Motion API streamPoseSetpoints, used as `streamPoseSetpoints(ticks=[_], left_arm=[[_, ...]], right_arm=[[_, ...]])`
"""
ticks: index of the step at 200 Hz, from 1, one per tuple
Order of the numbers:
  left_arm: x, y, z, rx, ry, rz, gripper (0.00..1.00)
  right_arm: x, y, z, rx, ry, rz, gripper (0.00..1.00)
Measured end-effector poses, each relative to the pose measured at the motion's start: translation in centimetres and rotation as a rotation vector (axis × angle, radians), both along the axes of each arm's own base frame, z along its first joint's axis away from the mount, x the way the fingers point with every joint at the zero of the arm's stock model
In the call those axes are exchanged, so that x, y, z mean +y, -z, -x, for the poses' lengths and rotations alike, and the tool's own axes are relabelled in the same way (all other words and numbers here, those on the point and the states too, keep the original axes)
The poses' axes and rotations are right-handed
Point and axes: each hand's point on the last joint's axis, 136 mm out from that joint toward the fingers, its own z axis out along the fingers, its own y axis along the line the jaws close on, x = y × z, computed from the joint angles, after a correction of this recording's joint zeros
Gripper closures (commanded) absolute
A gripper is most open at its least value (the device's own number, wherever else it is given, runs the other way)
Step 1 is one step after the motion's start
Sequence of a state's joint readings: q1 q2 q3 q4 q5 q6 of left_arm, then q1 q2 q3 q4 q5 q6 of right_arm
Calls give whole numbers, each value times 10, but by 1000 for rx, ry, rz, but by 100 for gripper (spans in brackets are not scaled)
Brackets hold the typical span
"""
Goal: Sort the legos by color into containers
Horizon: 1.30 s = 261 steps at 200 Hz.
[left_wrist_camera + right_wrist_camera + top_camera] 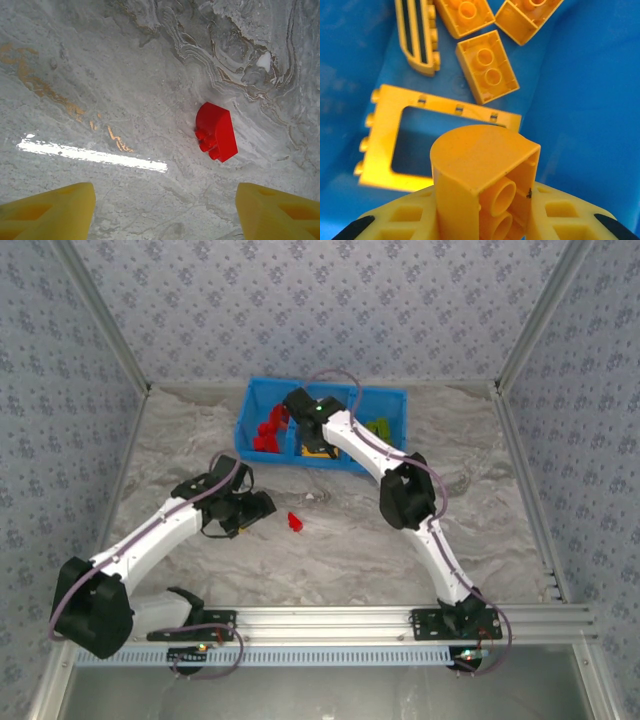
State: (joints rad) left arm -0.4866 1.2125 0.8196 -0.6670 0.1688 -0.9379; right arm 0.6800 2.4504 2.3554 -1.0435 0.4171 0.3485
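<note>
Right wrist, yellow brick (475, 160) in tool (483, 221)

red brick (216, 131) on grey veined table (100, 75) — yellow brick (480, 170), yellow fingers (560, 215), yellow frame (385, 140), blue bin (585, 100).

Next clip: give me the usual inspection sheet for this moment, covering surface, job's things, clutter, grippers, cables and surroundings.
Surface: grey marbled table top, with a glare streak in the left wrist view.
Job's things: blue bin at the far side; red bricks in its left compartment, green pieces in its right; yellow frame and other yellow bricks lie on the bin floor. One red brick lies loose on the table.
Clutter: nothing seen.
Grippers: left gripper open, above the table near the loose brick; right gripper shut on a yellow rounded brick over the bin.
Cables: cables run along both arms.
Surroundings: patterned walls, aluminium rail.
</note>
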Motion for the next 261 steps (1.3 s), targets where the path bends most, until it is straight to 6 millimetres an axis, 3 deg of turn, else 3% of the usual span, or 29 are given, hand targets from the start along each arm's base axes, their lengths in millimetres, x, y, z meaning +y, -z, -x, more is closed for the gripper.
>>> streamPoseSetpoints(ticks=[38,69,99,120,199,218,231,245,261], left_arm=[[-1,0,-2,-7,1,3,26],[-1,-1,-2,-8,2,5,25],[-3,-1,-1,-3,5,12,24],[-8,3,-4,19,9,23,23],[-56,33,-25,178,-23,92,22],[-73,37,-26,225,-10,75,22],[-85,37,-25,248,5,65,23],[-92,37,-21,268,19,52,23],[-93,41,-16,296,21,27,26]], right_arm=[[-1,-10,-46,-114,12,-22,68],[-7,-7,-71,-177,2,13,72],[-9,15,-76,-176,-10,75,71],[-8,29,-77,-164,-25,102,60],[0,25,-74,-177,-28,91,38],[6,8,-73,-200,-43,77,31],[10,-17,-71,-235,-50,53,29],[17,-56,-68,-292,-55,8,29],[21,-115,-57,-372,-57,-71,29]])
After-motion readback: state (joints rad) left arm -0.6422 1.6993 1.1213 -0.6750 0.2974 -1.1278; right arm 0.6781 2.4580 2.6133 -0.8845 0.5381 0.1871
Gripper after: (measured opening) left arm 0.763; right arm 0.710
